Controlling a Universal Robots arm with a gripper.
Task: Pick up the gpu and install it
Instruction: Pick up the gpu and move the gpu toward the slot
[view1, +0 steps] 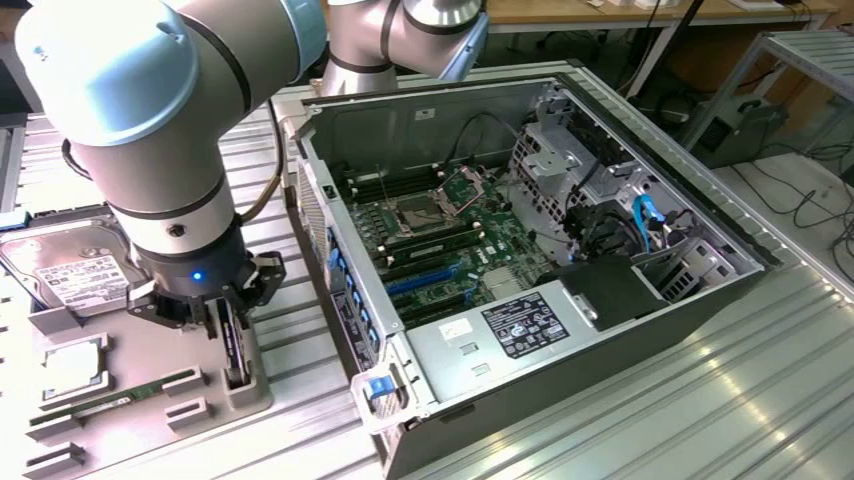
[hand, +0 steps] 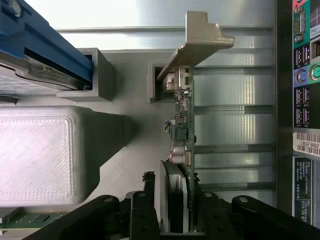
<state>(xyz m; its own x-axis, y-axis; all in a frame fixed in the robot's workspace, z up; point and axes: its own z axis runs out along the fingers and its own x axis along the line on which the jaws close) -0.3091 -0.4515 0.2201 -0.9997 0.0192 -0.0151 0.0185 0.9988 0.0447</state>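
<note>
at 8 o'clock of the exterior view, the tool (view1: 214, 318) straddles the upright gpu (hand: 182, 135) in its grey holder (view1: 248, 388); grip cannot be told.

**Robot arm** (view1: 147, 150): grey and silver, reached down over the holder tray.

**Holder tray** (view1: 147, 435): grey, set at the exterior view's left edge of the ribbed metal table (view1: 694, 400).

**Gripper** (view1: 220, 322): black, with a blue light lit just above it. It is part open about the upper edge of the gpu.

**Gpu** (view1: 236, 350): black card, stood on edge in a slot along the tray edge nearest the case.

**Hard drive** (view1: 67, 270): silver and labelled, laid at the tray's far corner.

**Memory stick** (view1: 120, 397): green, laid in a slot towards the tray's near edge.

**Computer case** (view1: 561, 400): opened and laid on its side just beside the tray. The motherboard (view1: 454, 250), processor socket (view1: 427, 212) and blue cables (view1: 650, 225) are seen inside.
</note>
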